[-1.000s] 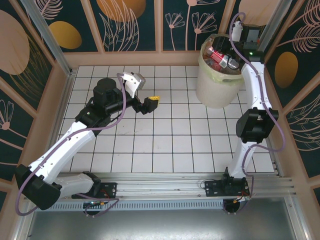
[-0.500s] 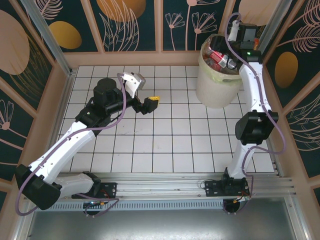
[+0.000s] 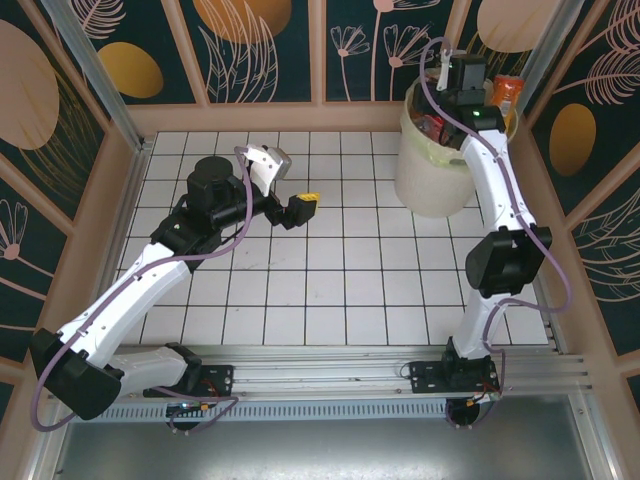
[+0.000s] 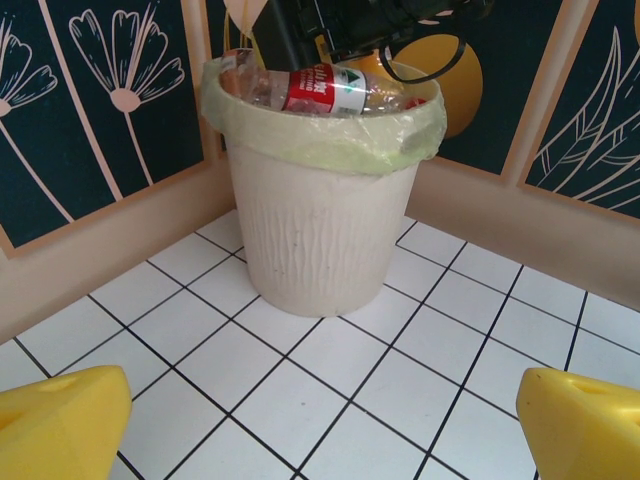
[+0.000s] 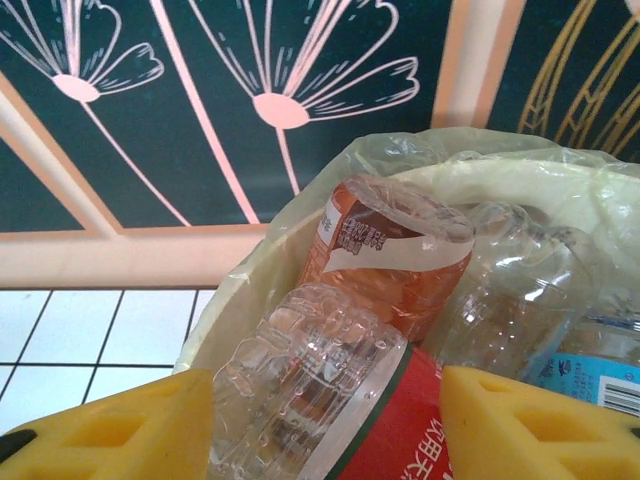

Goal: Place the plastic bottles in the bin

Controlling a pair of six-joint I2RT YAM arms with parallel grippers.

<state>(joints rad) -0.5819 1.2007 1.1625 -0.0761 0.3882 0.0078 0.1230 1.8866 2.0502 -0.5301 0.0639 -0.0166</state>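
The plastic bottles lie heaped in the bin, which stands at the 1 o'clock corner of the tiled table. A red-labelled bottle tops the pile between the yellow fingers of the right gripper — they stand apart, but whether they press it I cannot tell. The left gripper, near mid-table, points toward 3 o'clock — jaws spread wide over bare tiles.

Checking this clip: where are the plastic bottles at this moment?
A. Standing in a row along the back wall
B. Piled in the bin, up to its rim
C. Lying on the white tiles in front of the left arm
B: the left wrist view shows a red-labelled bottle lying at the rim of the bin, and the right wrist view shows an orange bottle and clear ones packed inside.
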